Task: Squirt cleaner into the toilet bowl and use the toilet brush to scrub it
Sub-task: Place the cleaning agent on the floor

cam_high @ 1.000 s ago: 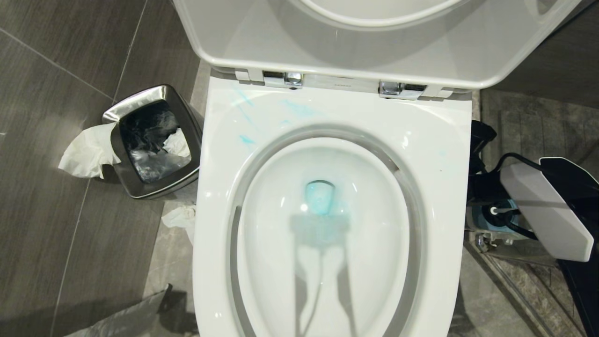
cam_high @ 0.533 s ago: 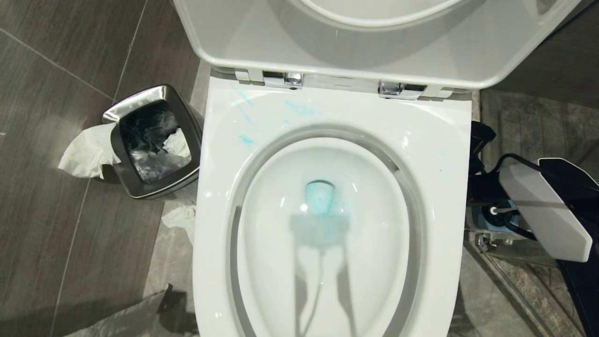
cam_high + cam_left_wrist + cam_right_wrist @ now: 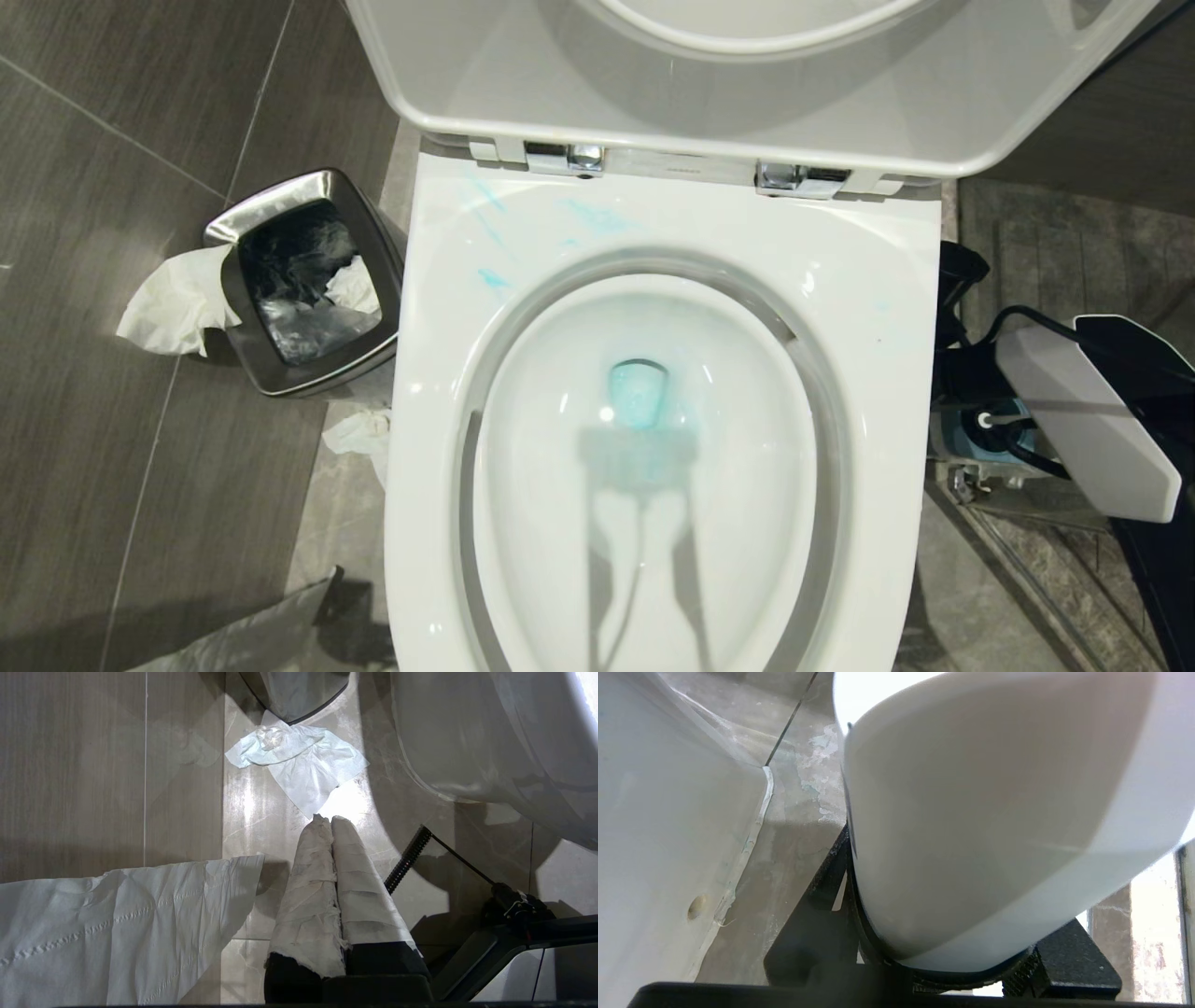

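The toilet bowl [image 3: 878,373] fills the middle of the head view, with its seat and lid up. Pale blue cleaner [image 3: 597,217] streaks the back of the rim and tints the water at the drain. Beside the bowl on the right, my right gripper [image 3: 943,952] is shut on a broad white piece, the wide end of the toilet brush [image 3: 1083,411] handle. The brush's lower part is hidden. My left gripper [image 3: 331,820] is shut and empty, low over the floor to the left of the bowl's base.
A chrome waste bin [image 3: 303,280] with a black liner stands left of the bowl, with tissue [image 3: 173,299] draped over its side. More tissue [image 3: 299,765] lies on the floor. A blue brush holder [image 3: 980,443] sits right of the bowl under the arm.
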You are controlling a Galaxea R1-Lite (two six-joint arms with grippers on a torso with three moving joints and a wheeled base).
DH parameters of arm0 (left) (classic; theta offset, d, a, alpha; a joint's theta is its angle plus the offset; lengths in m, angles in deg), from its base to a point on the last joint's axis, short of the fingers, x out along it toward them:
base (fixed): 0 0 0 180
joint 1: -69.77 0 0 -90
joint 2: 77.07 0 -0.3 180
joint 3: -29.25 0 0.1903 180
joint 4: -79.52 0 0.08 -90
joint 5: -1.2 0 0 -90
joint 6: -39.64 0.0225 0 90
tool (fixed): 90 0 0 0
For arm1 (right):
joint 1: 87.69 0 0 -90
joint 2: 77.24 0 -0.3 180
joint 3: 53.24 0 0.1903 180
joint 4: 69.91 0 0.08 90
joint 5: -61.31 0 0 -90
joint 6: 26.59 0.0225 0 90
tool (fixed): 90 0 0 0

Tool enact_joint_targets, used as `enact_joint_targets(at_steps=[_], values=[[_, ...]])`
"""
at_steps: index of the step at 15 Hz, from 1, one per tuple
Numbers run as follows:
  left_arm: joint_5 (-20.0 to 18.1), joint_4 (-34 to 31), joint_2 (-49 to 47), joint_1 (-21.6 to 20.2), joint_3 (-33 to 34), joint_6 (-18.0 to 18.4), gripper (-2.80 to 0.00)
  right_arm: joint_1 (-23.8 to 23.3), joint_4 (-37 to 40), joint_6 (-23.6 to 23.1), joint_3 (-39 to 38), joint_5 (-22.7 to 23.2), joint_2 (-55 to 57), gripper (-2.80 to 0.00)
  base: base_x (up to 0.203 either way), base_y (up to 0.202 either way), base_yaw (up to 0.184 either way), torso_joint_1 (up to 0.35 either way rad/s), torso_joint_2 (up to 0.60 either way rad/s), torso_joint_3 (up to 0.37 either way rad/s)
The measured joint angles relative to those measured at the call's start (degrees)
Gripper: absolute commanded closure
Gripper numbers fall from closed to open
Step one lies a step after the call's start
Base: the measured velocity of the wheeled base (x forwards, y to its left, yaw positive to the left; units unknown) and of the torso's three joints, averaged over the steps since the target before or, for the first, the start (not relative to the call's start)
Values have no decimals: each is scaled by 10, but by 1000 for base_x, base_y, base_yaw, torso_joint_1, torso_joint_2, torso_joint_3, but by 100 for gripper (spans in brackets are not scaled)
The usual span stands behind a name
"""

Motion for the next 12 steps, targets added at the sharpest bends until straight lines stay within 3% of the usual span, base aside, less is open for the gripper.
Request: enact_joint_targets(at_steps=[8, 9, 12], values=[[0, 0, 0, 0, 0, 0, 0, 0, 0, 0, 1, 1, 0, 0, 0, 0, 0, 0, 0, 0], [0, 0, 0, 0, 0, 0, 0, 0, 0, 0, 1, 0, 0, -280, 0, 0, 0, 0, 0, 0], [0, 0, 0, 0, 0, 1, 0, 0, 0, 0, 1, 1, 0, -280, 0, 0, 0, 0, 0, 0]])
